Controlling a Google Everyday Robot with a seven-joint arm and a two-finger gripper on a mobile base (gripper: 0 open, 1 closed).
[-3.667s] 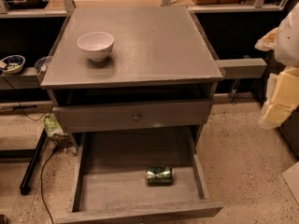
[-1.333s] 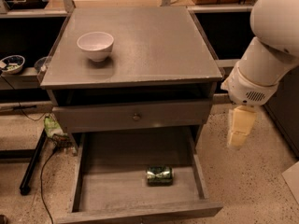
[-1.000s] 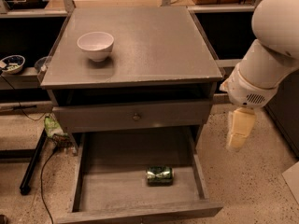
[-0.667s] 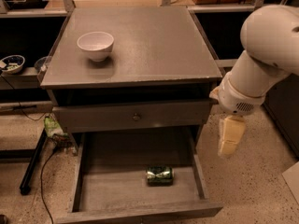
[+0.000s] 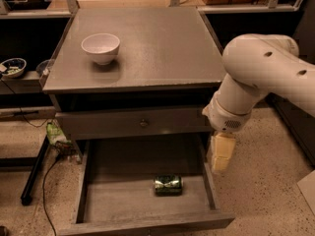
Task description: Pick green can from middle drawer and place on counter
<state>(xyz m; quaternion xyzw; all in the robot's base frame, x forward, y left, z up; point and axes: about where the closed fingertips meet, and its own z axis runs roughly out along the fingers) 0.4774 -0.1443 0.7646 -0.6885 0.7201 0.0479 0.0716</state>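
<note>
The green can lies on its side on the plank bottom of the open middle drawer, near the drawer's front and a little right of centre. The counter is the cabinet's flat grey top above it. My gripper hangs pointing down from the white arm, over the drawer's right side wall, to the right of the can and above it. It holds nothing that I can see.
A white bowl stands on the counter's left half. A shut drawer front with a round knob sits above the open drawer. A dark bowl rests on the left side shelf. Cables and a black leg lie on the floor at left.
My arm has swung in from the right and moved left and lower, bringing the gripper to the drawer's right wall. The can and bowl have not moved.
</note>
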